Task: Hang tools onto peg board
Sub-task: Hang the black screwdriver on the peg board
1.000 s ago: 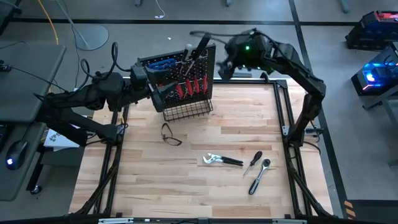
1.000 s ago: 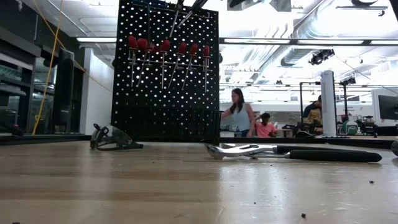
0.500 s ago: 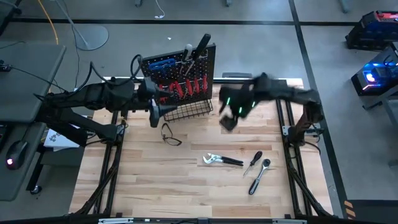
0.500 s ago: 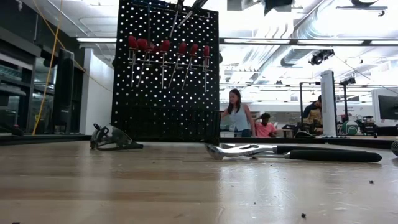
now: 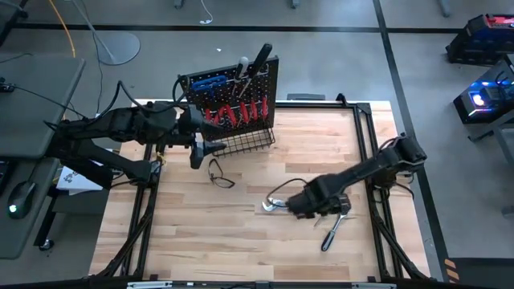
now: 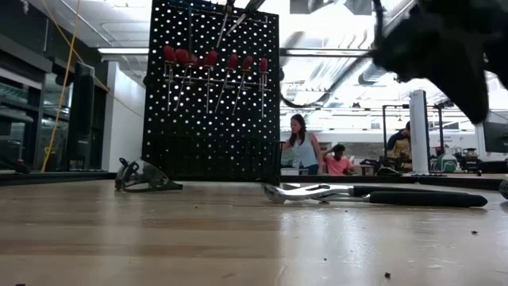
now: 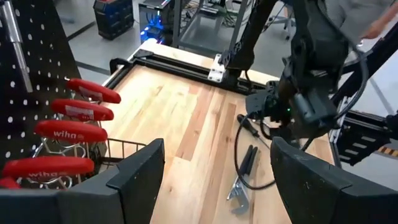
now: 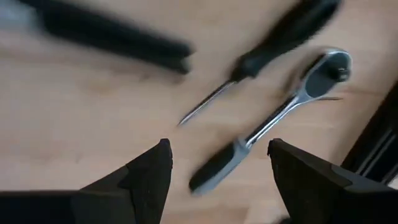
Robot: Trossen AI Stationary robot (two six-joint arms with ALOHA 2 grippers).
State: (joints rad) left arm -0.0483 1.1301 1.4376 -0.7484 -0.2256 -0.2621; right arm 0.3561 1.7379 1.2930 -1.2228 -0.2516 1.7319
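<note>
high view first: the peg board [image 5: 229,100] stands upright at the far left of the table [image 5: 241,241], and a row of red-handled screwdrivers [image 5: 237,112] is already hung on it, with a blue-handled tool [image 5: 210,80] seen along its top edge and a wire basket [image 5: 241,143] at its foot. so part of the job looks done. three tools are left lying on the wood: the pliers [image 5: 277,206], a black-handled screwdriver [image 5: 328,209] and a chrome ratchet [image 5: 333,229], close together toward the right front. a dark pair of glasses-like frames [image 5: 221,175] lies apart, near the basket; what it is cannot be told for sure.

now the fingers. the right gripper [image 5: 309,202] is held low over the loose tools, just beside the pliers and the screwdriver. from its wrist camera its fingers [image 8: 146,174] are spread wide, nothing is gripped between them, and the ratchet [image 8: 280,109] and screwdriver [image 8: 261,53] are seen on the wood beyond them. a pick of one of these is judged to be the step in hand.

the left gripper [image 5: 199,148] is parked beside the basket, fingers [image 7: 140,174] wide apart and empty, touching nothing that can be seen.
</note>
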